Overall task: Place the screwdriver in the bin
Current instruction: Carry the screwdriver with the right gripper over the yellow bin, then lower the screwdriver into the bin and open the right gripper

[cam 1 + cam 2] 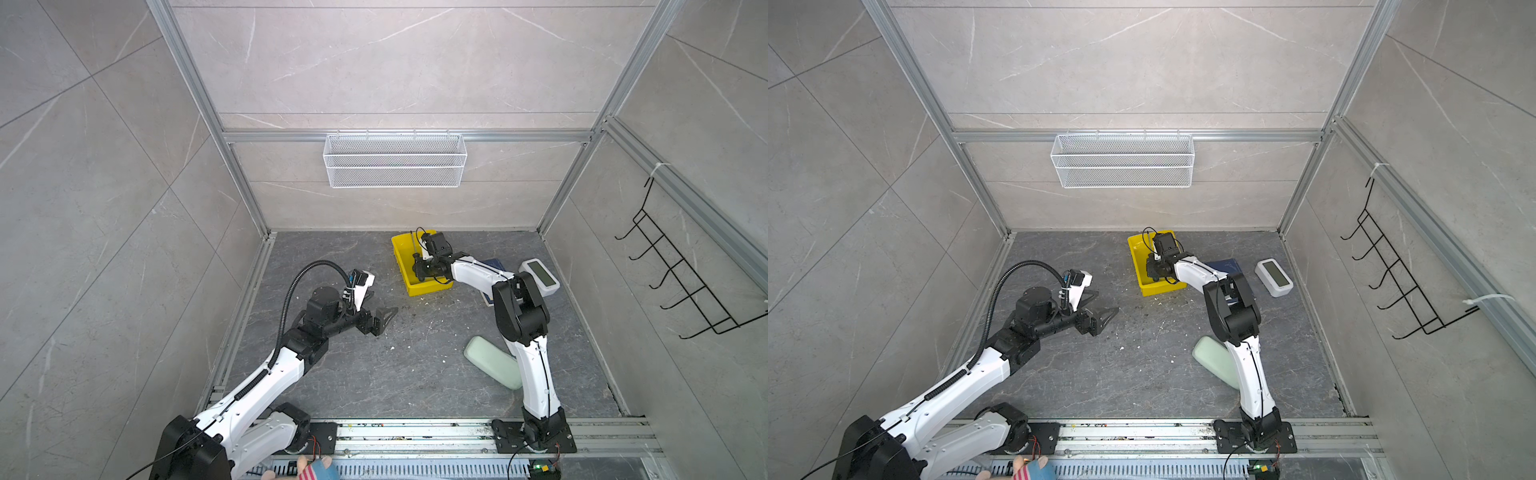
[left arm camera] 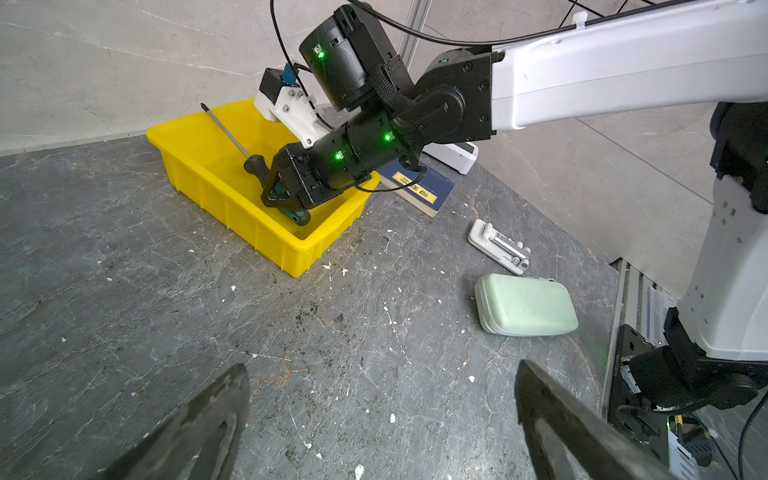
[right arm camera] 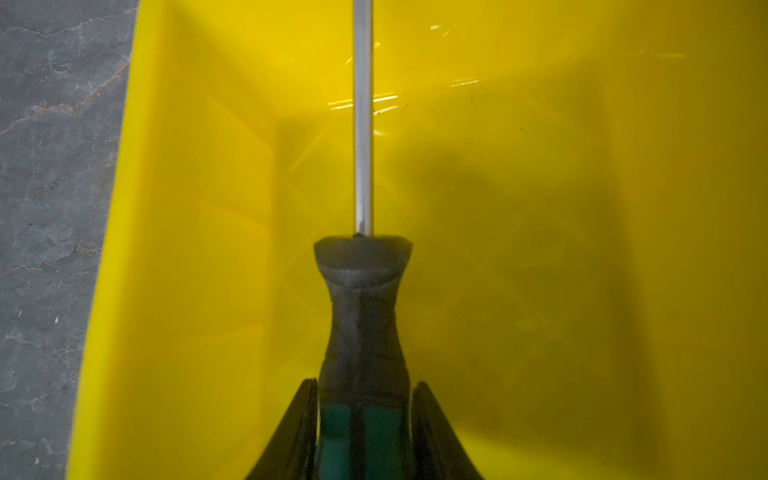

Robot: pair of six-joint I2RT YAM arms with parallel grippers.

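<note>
The yellow bin (image 1: 400,266) (image 1: 1137,268) stands at the back of the floor, right of the middle. My right gripper (image 3: 365,382) reaches down into it and is shut on the green-and-black handle of the screwdriver (image 3: 361,307). In the left wrist view the screwdriver (image 2: 227,134) lies tilted, its shaft rising over the bin's (image 2: 216,189) far rim and its handle end low inside. I cannot tell whether it touches the bin's floor. My left gripper (image 2: 382,365) (image 1: 384,321) hangs open over bare floor, well left of the bin, holding nothing.
A white mesh basket (image 1: 395,160) hangs on the back wall. A blue book (image 2: 419,187), a white clock (image 1: 540,276), a white clip (image 2: 498,247) and a pale green case (image 1: 492,365) lie right of the bin. A black hook rack (image 1: 681,270) is on the right wall.
</note>
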